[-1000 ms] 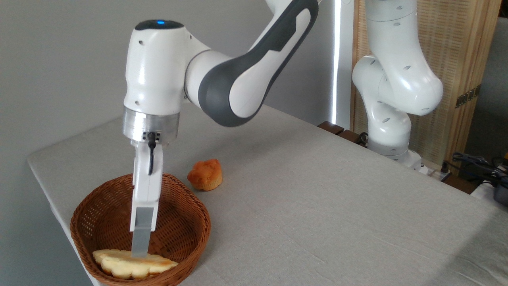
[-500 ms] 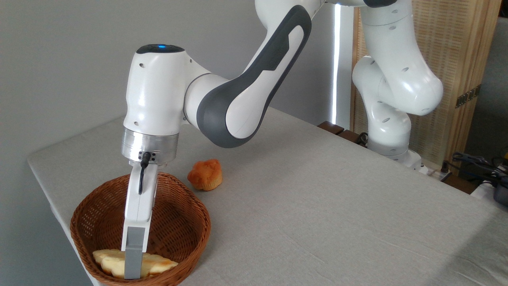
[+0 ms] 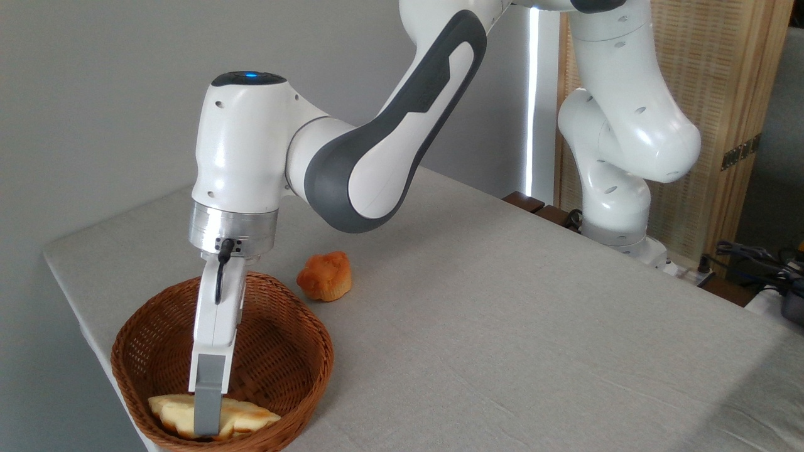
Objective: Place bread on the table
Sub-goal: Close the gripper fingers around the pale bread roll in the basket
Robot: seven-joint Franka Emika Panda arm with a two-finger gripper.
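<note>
My pincer [image 3: 206,427] straddles the bread [image 3: 213,417] in the basket [image 3: 295,370]; grip unclear. I'd clamp mid-loaf, then rise straight.

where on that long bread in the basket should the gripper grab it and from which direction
Probably across the middle of the bread, coming straight down from above. It lies flat and lengthwise on the floor of the basket, whose walls block a sideways approach, and its narrow width suits the fingers. The gripper is already there; whether it has closed cannot be told.
</note>
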